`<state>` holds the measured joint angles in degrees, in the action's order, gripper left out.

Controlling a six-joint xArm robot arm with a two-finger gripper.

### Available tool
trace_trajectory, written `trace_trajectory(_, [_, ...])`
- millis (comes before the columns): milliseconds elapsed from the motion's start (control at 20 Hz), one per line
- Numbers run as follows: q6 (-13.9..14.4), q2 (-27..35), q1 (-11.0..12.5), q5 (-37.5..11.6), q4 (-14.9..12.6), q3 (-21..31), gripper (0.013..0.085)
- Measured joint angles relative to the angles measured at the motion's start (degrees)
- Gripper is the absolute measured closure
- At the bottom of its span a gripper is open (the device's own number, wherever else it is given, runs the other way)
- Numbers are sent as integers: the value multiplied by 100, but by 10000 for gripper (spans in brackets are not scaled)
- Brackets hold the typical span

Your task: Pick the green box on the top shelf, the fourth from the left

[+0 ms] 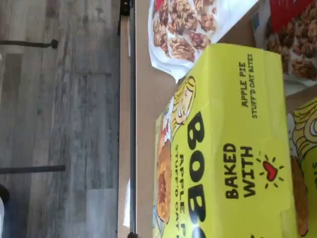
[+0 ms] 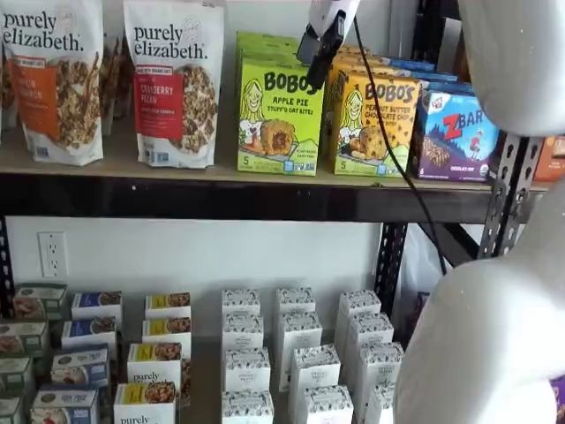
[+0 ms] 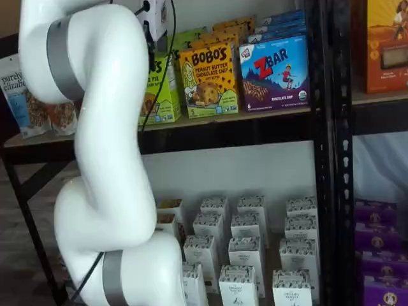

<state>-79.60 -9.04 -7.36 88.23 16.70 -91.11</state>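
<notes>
The white gripper with black fingers [image 2: 316, 55] hung down from the top edge in a shelf view, just in front of the top right corner of the lime-green cardboard box [image 2: 279, 115]. The fingers were seen from the side, so no gap showed between them, but they stood spread wide and held nothing. A black cable [image 2: 393, 141] ran down beside them.

The green box stood upright on the long tan wooden top shelf [image 2: 221, 177] with its thick black front beam. It read "BOBO'S APPLE PIE". Just to one side of it stood a white bag of granola [image 2: 174, 81], and just to the other side a yellow-orange Bobo's box [image 2: 374, 124]. A blue ZBar box [image 2: 455, 134] came after that.

The wrist view looked down on the top of the green box [image 1: 233, 148], very close. The grey wooden floor [image 1: 64, 124] showed past the shelf edge.

The big white robot arm [image 3: 105, 159] hid part of the green box in a shelf view.
</notes>
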Motion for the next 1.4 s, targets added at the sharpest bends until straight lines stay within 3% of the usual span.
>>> trace_trajectory(1400, [64, 447, -159, 306, -504, -375, 130])
